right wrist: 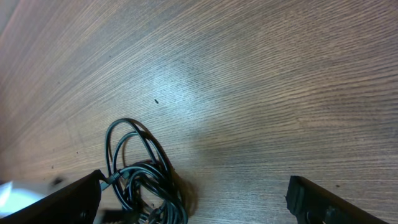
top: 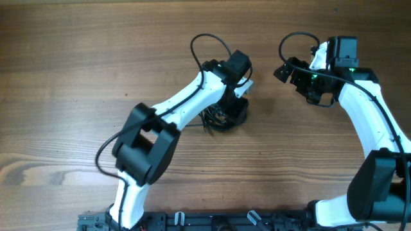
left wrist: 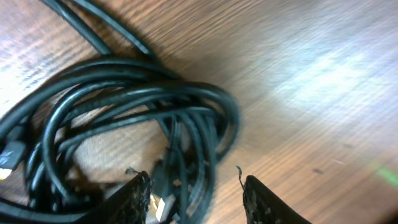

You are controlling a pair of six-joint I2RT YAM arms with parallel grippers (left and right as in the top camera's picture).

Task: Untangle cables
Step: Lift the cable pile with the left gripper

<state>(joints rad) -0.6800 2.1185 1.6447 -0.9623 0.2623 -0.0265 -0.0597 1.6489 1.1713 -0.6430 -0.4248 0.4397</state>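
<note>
**Untangling barely begun: the cables [left wrist: 196, 143] lie in one knotted bundle at the middle of the table [top: 77, 77].**
Our left gripper [left wrist: 196, 180] straddles several strands, jaws spread, pinching nothing. Toward the far right corner our right gripper [right wrist: 194, 180] hangs spread and empty. We see no cable freed.

Only a brown wooden table [top: 70, 70] with fine grain running lengthwise in long wavy bands, washed by pale glare in the wrist views, marked by one tiny dark speck [right wrist: 156, 101] and a faint green glint [left wrist: 388, 177] at one edge.
</note>
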